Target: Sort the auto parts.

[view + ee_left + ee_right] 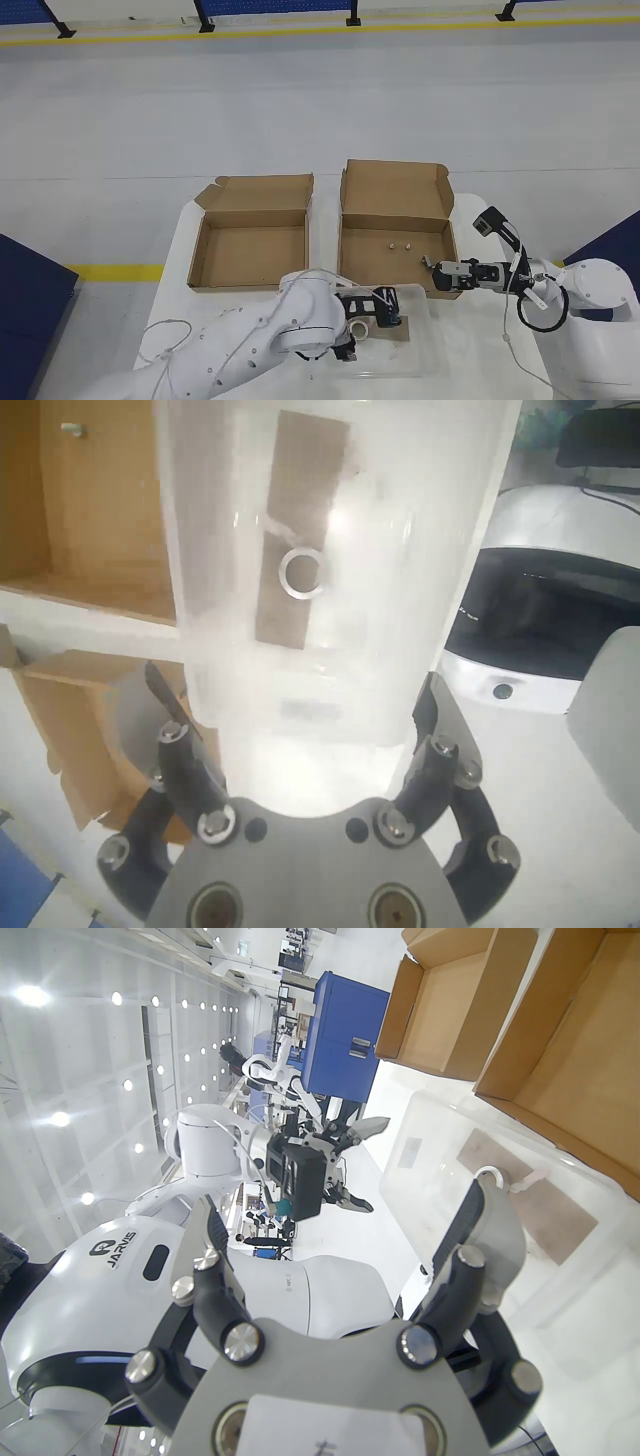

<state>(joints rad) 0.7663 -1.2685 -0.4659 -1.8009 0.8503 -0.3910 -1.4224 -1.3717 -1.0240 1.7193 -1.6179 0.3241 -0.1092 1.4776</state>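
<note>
White tabletop [470, 345] carries two open cardboard boxes side by side, the left box [250, 255] and the right box [395, 235]. In front of them, nearer me, lies a clear plastic bin [425, 575]. My left hand [295, 680] hangs spread wide at one end of the bin. My right hand [340, 1203] is also released, its fingers out over the right box, well away from the ring. In the bin a brown card strip [300, 500] bears the metal ring [302, 573]. A small part [71, 430] rests in the right box.

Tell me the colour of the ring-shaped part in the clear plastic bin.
Shiny silver; the round metal ring shows best in the left wrist view.
</note>
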